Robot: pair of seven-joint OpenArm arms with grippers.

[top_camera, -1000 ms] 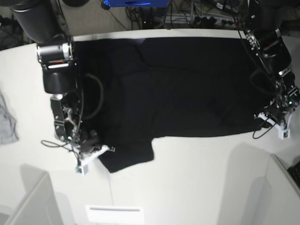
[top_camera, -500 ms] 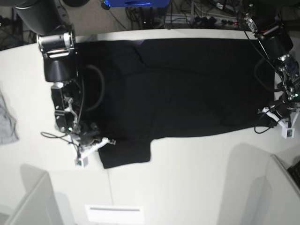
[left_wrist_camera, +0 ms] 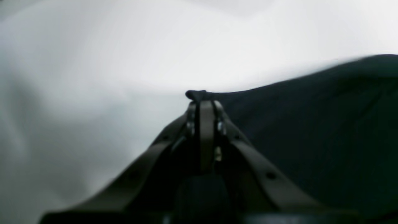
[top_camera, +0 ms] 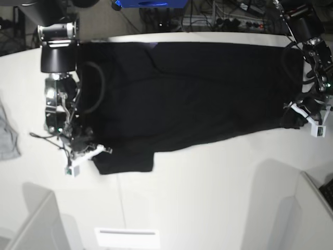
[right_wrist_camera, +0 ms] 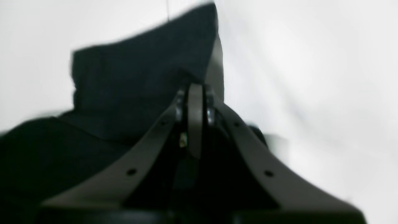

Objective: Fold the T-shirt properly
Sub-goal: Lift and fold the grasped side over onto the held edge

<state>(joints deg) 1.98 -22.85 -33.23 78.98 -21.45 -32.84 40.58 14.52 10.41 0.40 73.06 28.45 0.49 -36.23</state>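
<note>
The black T-shirt [top_camera: 192,94] lies spread wide across the white table [top_camera: 208,198], plain black side up, with one sleeve [top_camera: 125,162] sticking out toward the front. My right gripper [top_camera: 91,151] is at the shirt's left end by that sleeve. In the right wrist view it [right_wrist_camera: 194,88] is shut on a fold of the black cloth [right_wrist_camera: 130,77]. My left gripper [top_camera: 302,117] is at the shirt's right end. In the left wrist view it [left_wrist_camera: 200,96] is shut on a pinched corner of the cloth [left_wrist_camera: 326,124].
A small grey cloth [top_camera: 8,138] lies at the table's far left edge. Pale upright panels stand at the front left [top_camera: 31,219] and front right [top_camera: 307,208]. Cables and gear sit behind the table's back edge [top_camera: 208,21].
Both grippers have moved toward the back and outward, holding the cloth. The shirt is pulled longer and flatter, and the sleeve has slid left and back.
</note>
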